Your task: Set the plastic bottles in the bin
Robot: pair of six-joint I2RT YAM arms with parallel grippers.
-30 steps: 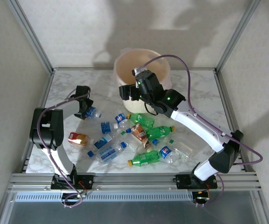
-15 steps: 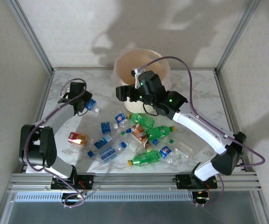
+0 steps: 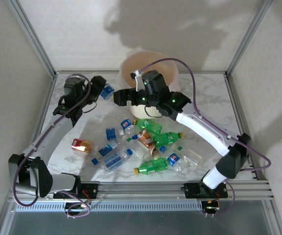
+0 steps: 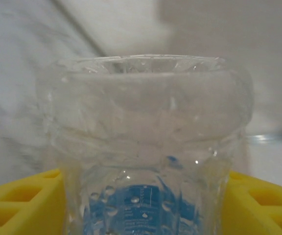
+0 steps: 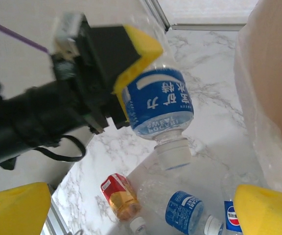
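- In the overhead view, the left gripper (image 3: pixel 101 87) sat in the upper left of the frame, raised off the marble table (image 3: pixel 204 98). Its jaws were pinched on a clear bottle (image 3: pixel 106 91) with a blue label.
- In the left wrist view, that clear bottle stood between the two yellow pads (image 4: pixel 18 205) and was pressed on both sides.
- In the right wrist view, the bottle's long axis ran roughly up and down the frame, cap at the bottom, hanging in the air above the table.
- The bin (image 3: pixel 131 66), a round cream bucket with a thin liner, stood at upper centre, just right of the held bottle. The drop probably turned on this: the bottle was beside the rim and not over the opening, so it likely needed carrying rightward in the frame.
- The right gripper (image 3: pixel 120 96) hung between the held bottle and the bin's front wall with its jaws spread wide and nothing in them (the left arm was plainly the nearer one for this bottle).
- The other plastic bottles (image 3: pixel 146 142) lay scattered at centre frame, and one brown-orange bottle (image 3: pixel 82 145) lay apart to their left.
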